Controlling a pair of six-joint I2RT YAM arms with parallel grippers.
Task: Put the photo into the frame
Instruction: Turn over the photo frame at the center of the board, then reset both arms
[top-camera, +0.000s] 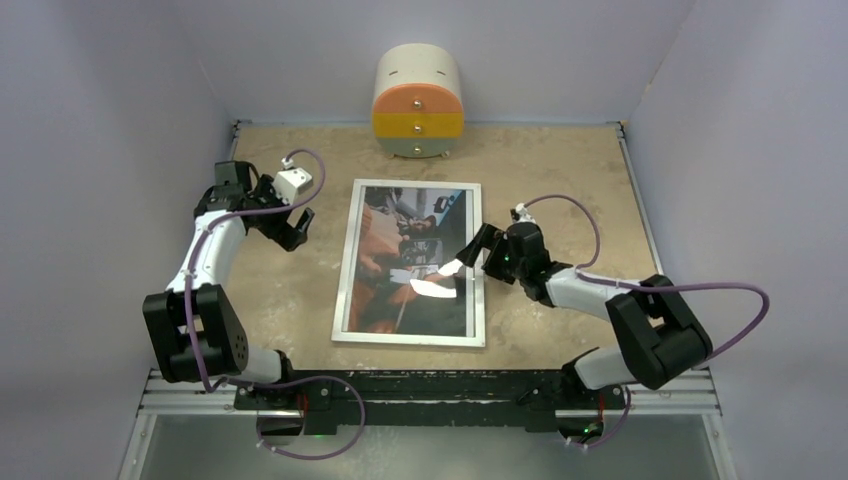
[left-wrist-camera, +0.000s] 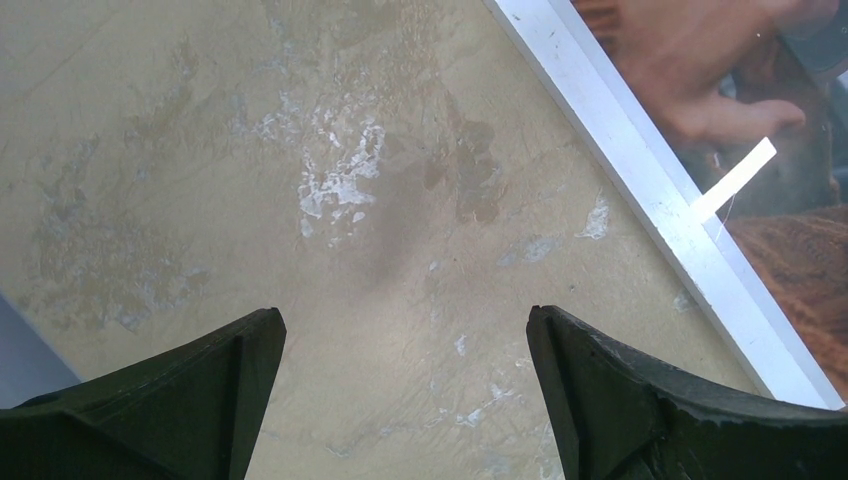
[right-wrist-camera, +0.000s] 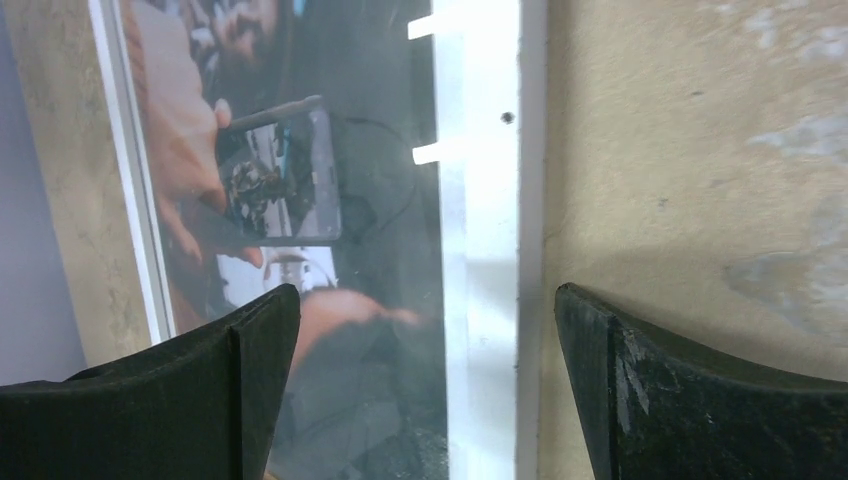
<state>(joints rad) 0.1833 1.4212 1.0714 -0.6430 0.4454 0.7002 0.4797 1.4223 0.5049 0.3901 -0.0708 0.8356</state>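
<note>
Right gripper (top-camera: 468, 256) hangs with its jaws wide apart over the right edge of the frame (top-camera: 408, 340), holding nothing; the photo (top-camera: 400, 250) lies inside the frame, mid-picture on the table (top-camera: 560, 170). Left gripper (top-camera: 296, 228) gapes empty, left of the frame

I see the counter (top-camera: 560, 170) as beige, mottled stone-look, with pale scuffed patches in my left wrist view. Two things rest on it. The frame (top-camera: 408, 340) lies flat near the middle, slightly skewed, with the photo (top-camera: 385, 250) showing inside its white rim. A small drawer unit (top-camera: 418, 105) with orange, yellow and green fronts stands at the far edge, apart from the frame.
</note>
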